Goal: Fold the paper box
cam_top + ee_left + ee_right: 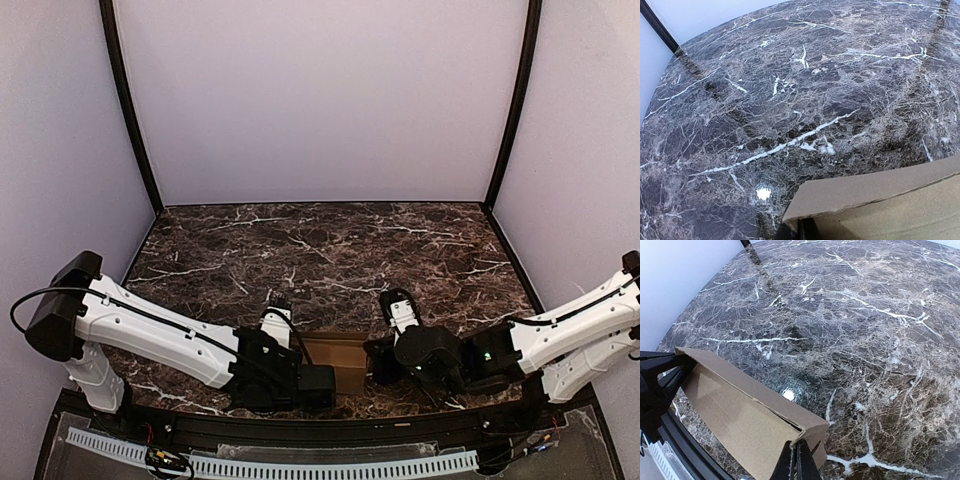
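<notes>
A slim tan paper box (335, 358) sits at the near edge of the dark marble counter (320, 250), between my two arms. My right fingers (789, 467) are pressed narrow on one end wall. My left fingers (662, 372) are closed just as tightly at the opposite end. I judge the cardboard light, thin and stiff along its creases but easy to crush or tear. It is best pinched at the edges and corners beside a fold, not on the open panels.
</notes>
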{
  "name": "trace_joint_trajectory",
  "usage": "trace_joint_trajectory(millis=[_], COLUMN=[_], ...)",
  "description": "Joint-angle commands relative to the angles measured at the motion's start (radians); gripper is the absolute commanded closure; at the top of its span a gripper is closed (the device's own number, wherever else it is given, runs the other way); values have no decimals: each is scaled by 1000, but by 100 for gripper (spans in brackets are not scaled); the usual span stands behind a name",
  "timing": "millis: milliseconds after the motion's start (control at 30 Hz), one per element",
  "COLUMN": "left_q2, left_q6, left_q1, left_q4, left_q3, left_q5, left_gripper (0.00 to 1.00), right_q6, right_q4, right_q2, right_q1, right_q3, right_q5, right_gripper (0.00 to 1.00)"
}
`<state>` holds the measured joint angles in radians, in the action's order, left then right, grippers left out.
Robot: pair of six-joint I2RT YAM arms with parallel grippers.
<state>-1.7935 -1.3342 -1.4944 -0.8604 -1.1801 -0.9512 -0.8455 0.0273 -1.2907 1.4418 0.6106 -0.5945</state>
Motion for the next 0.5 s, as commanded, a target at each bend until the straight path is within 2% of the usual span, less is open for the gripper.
trace_joint_trajectory(millis=[0, 300, 467], left_q2=[24, 70, 83], left_q6=[-25, -58, -73], left_q1=[-37, -57, -65], left_q4=[111, 137, 145], left_q3=[46, 90, 102], left_q5=[137, 142, 144], left_gripper=[99, 99, 99], right_q6=[28, -9, -29], right_q4=[30, -24, -119], right_q2=[-27, -94, -147], right_q1=[62, 132, 179], right_q3=[-23, -10, 43], right_q5=[81, 16, -36], right_gripper=[100, 100, 100])
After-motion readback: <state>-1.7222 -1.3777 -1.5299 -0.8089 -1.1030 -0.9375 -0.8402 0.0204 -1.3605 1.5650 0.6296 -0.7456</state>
